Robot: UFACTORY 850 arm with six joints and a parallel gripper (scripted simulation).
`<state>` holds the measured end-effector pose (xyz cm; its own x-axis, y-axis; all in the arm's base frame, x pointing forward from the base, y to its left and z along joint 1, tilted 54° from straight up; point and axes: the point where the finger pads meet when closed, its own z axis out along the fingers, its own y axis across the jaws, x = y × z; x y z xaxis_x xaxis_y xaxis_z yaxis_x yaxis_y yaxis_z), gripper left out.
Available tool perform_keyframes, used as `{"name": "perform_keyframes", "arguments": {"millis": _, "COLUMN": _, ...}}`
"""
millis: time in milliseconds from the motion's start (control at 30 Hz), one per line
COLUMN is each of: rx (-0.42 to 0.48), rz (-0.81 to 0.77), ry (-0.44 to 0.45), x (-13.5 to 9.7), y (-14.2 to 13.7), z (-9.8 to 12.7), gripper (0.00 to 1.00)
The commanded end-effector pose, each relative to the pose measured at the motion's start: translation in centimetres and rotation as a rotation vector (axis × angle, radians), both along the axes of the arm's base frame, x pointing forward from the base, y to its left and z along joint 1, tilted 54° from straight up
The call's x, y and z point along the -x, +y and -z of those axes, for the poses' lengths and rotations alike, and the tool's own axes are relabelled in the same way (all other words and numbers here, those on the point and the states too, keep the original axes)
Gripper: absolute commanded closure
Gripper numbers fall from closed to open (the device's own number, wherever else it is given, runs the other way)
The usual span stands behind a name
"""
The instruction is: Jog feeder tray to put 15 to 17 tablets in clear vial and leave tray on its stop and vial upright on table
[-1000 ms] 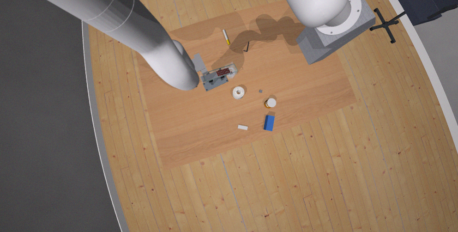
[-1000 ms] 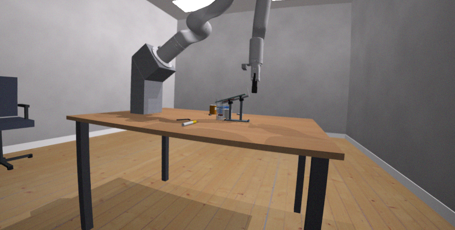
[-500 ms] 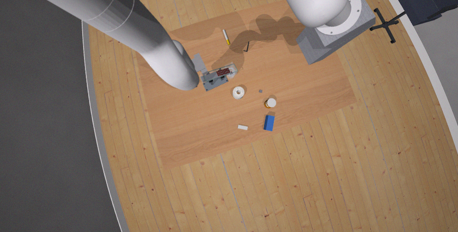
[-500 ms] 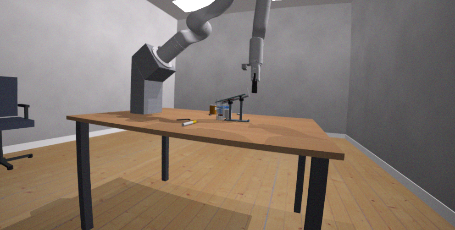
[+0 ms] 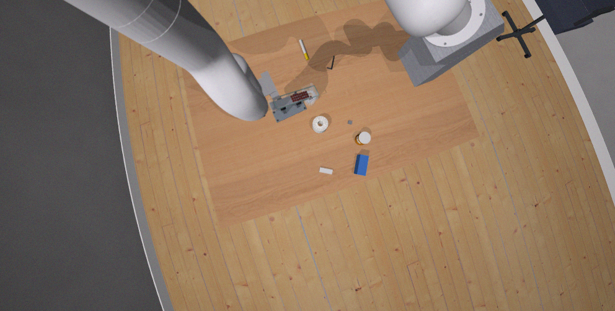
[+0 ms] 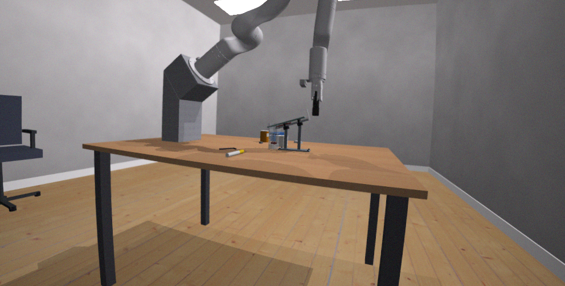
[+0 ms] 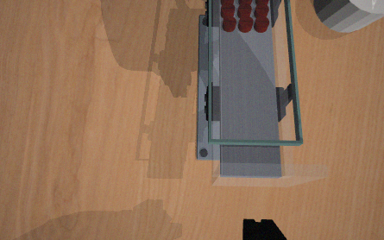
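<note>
In the wrist view only the black tip of the end effector (image 7: 262,230) shows at the bottom edge, and the top edge cuts off the feeder tray (image 7: 248,86), its red tablets (image 7: 244,17) and a grey-and-white roll (image 7: 349,15). From above, the arm's forearm (image 5: 172,38) hides the end effector and part of the surface (image 5: 258,171). The clear vial (image 5: 310,101) is partly under the tray's low end and too small to count its tablets. In the exterior view it blurs among small containers (image 6: 275,141).
</note>
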<state>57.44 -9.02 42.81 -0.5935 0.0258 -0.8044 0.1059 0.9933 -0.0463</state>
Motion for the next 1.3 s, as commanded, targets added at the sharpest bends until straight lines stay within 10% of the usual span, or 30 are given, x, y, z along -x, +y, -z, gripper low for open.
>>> {"name": "perform_keyframes", "arguments": {"millis": 0, "rx": 0.0, "rz": 0.0, "ry": -0.001, "x": 0.1, "y": 0.0, "z": 0.1, "gripper": 1.0}}
{"name": "perform_keyframes", "arguments": {"millis": 1267, "rx": 0.0, "rz": 0.0, "ry": -0.001, "x": 1.0, "y": 0.0, "z": 2.8, "gripper": 1.0}}
